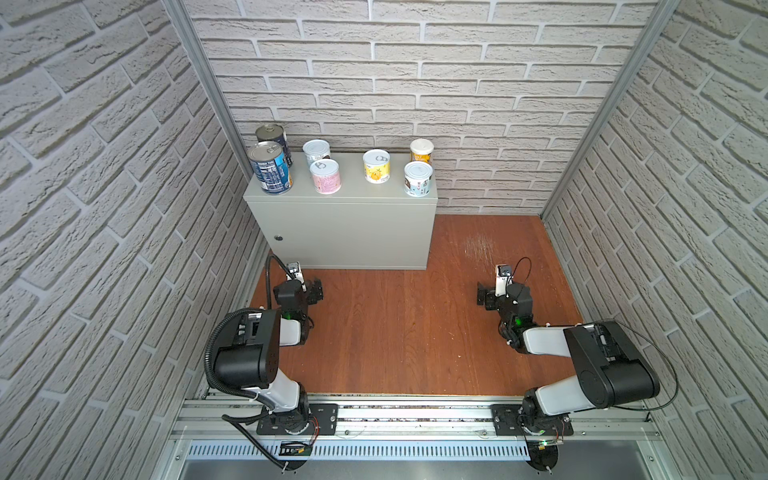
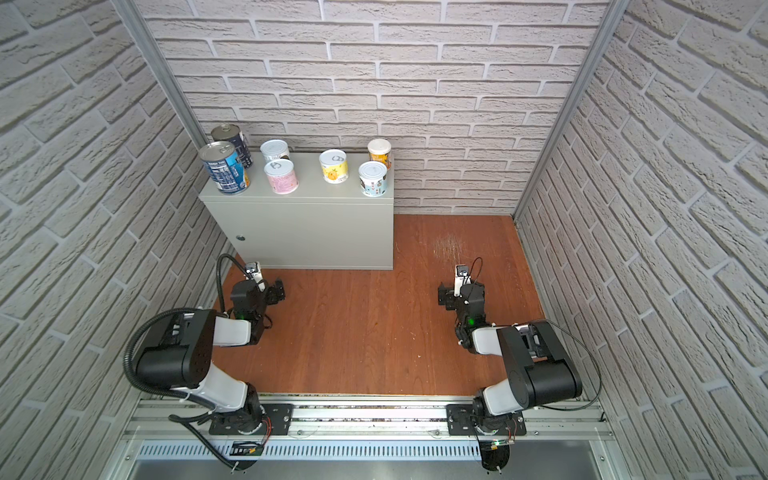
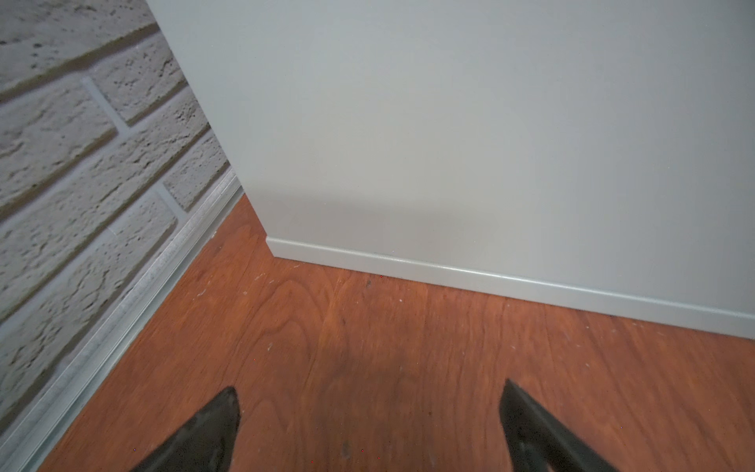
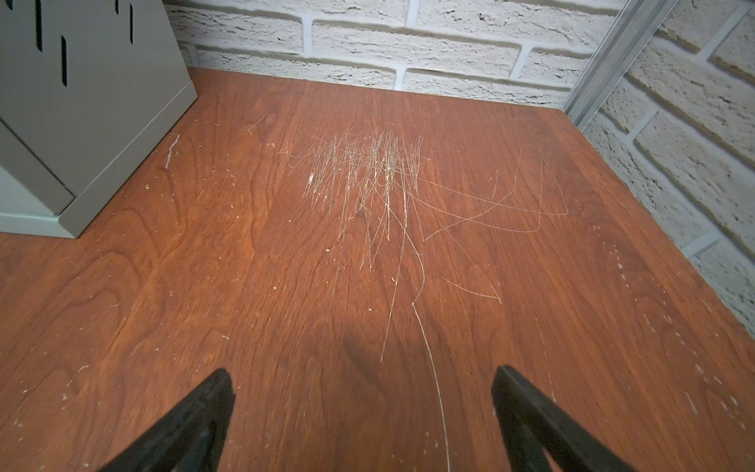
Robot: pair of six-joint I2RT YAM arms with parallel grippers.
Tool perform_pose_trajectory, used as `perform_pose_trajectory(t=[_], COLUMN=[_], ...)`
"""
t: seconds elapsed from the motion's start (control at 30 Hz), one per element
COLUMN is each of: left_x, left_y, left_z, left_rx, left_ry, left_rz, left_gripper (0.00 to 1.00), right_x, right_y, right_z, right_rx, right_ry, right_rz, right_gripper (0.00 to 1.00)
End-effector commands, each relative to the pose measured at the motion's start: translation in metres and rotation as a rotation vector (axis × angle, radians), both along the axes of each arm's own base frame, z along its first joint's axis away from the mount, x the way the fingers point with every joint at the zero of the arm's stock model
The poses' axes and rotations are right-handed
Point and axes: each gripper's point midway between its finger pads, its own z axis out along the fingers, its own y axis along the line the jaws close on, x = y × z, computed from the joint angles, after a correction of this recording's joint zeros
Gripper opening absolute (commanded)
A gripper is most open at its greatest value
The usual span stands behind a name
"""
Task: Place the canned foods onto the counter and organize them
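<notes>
Seven cans [image 1: 376,166] stand upright on the counter [image 1: 353,232], far left. The left gripper [image 3: 369,388] hangs near its front, the right gripper [image 4: 359,372] well to its right over the floor [image 1: 395,332]; both gape wide, empty.

A reddish-brown wooden floor [image 1: 395,340] is lying between three walls of pale brick: a back wall [image 1: 415,62], a left wall [image 1: 83,208] and a right wall [image 1: 685,208]. A left post [image 1: 203,79] and a right post [image 1: 604,108], both silver metal, are rising from the back corners. A patch of pale scratches [image 4: 367,175] is marking the floor near the back wall, with thinner lines trailing off it. A metal strip [image 3: 135,294] is running along the foot of the left wall. Along the floor's front edge a silver rail [image 1: 415,409] is stretching across, and a slotted grille [image 1: 395,451] is lying just beyond it.
</notes>
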Motion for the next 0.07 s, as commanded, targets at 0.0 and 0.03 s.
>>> perform_pose_trajectory(t=[0.0,0.03], left_x=[0.0088,0.0087], left_y=[-0.0012,-0.0009], left_z=[0.0155,0.0155], left_rx=[0.009,0.009], left_ry=[-0.062,-0.062], left_rz=[-0.011,-0.01], left_gripper=[0.98,0.98], right_x=[0.0096,0.0092], right_y=[0.0005,0.0005], right_z=[0.0208,0.0209], right_rx=[0.001,0.002], right_ry=[-0.072,-0.073], right_rz=[0.006,0.006], right_gripper=[1.0,1.0])
